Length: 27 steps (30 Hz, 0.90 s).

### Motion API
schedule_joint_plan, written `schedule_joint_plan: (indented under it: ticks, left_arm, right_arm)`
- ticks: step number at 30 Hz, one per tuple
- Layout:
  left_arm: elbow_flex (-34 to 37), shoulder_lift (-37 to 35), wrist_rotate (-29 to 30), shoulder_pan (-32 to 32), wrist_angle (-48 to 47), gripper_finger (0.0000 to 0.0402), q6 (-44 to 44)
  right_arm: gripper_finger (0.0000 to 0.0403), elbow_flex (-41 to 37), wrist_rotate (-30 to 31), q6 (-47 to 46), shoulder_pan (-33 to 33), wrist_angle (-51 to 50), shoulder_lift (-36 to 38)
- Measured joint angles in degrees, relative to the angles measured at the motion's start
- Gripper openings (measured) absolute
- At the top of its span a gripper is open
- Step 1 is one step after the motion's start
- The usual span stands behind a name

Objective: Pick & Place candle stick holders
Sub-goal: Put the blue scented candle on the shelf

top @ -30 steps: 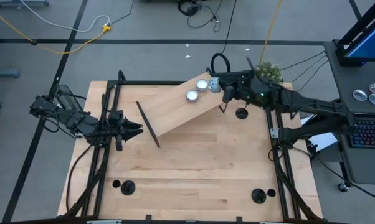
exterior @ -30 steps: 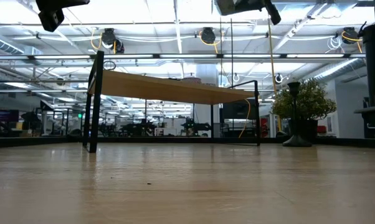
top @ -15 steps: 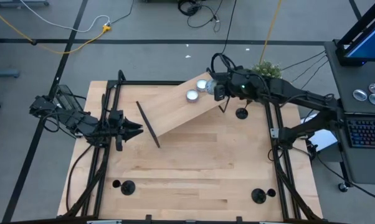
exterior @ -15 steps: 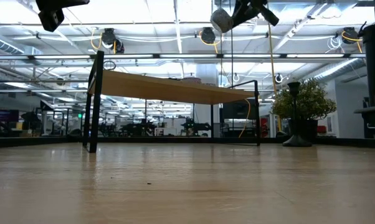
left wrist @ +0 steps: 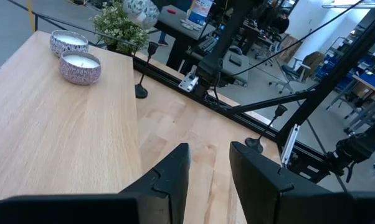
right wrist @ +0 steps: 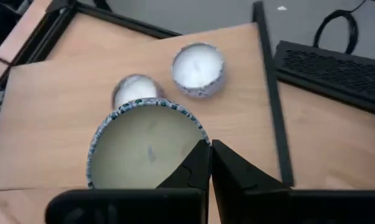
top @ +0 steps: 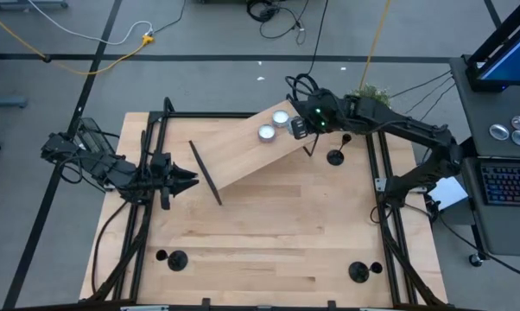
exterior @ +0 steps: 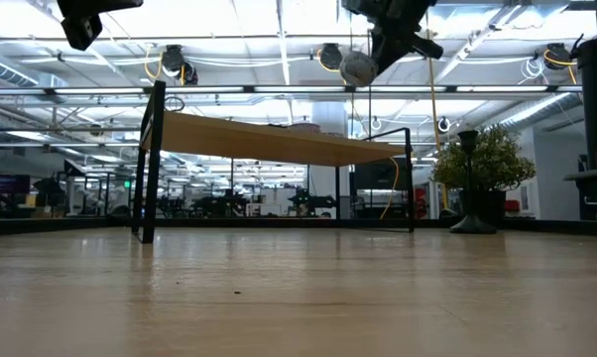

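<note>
A black candle stick holder [top: 335, 156] stands on its disc base at the table's far right, beside the raised wooden shelf [top: 243, 154]; the low view shows it upright [exterior: 467, 183]. Two more holders [top: 175, 257] [top: 358, 272] stand near the front edge. Two silvery tealight candles [top: 280, 117] [top: 266, 133] rest on the shelf. My right gripper [top: 300, 126] hangs over the shelf's far right end, shut on a third tealight candle [right wrist: 144, 146]. At the table's left, my left gripper [left wrist: 209, 168] is open and holds nothing. My right gripper pinches the candle tin's rim [right wrist: 199, 142] between its two fingers, at one spot on the edge. The fingers slant down from the table's right side. The candle [exterior: 359, 67] hangs tilted below the fingers, lifted clear of the shelf.
The shelf stands on black legs [exterior: 150, 164] over the table's far half. A black frame [top: 383, 186] runs along both table sides. A small potted plant [top: 374, 97] stands at the far right corner. Bare wood [top: 269, 225] lies in the table's middle.
My right gripper has moved lower, over the shelf's far end, and has tipped downward. The candle it holds has come lower with it and now hangs below the fingers.
</note>
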<state>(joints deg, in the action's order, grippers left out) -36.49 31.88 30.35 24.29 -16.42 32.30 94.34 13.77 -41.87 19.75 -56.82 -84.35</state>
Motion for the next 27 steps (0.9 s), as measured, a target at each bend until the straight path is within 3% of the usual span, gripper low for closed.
schedule_joint_plan:
  ticks: [12, 27]
  left_arm:
    - [0.00, -0.02, 1.27, 0.00, 0.01, 0.0122, -0.48]
    - [0.00, 0.10, 1.81, 0.00, 0.01, 0.0122, -0.71]
  right_arm:
    - [0.0000, 0.14, -5.03, 3.01, 2.41, -2.01, -3.72]
    - [0.0000, 0.10, -4.80, 6.78, 3.10, -0.93, -9.13]
